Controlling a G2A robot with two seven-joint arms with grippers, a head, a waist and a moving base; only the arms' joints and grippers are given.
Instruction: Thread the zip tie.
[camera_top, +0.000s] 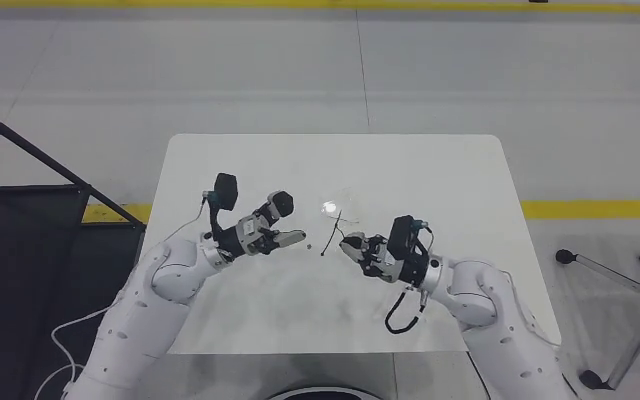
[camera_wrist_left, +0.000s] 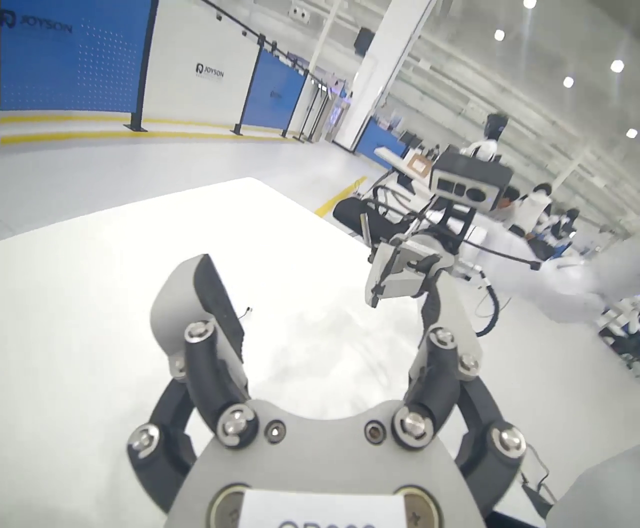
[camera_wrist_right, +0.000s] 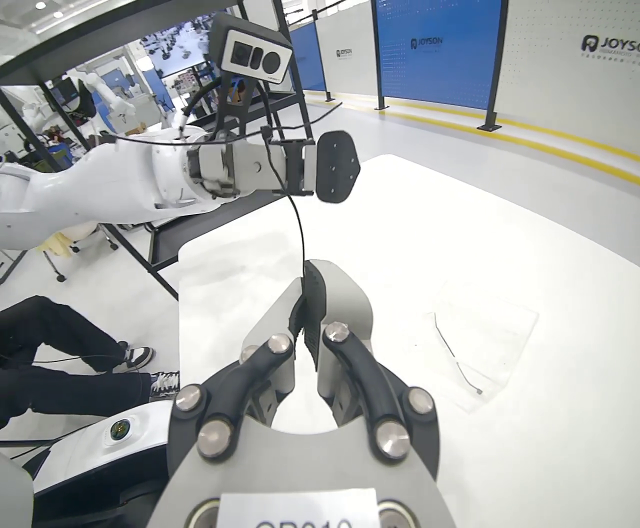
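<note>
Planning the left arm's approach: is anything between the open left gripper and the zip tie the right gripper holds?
Nothing visible does: the gap from the left gripper to the zip tie in the right gripper is open; the clear bag lies farther back.

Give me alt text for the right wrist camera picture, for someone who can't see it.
The right gripper is shut on a thin black zip tie that sticks out past its fingertips toward the left gripper. A clear bag lies flat on the white table.
</note>
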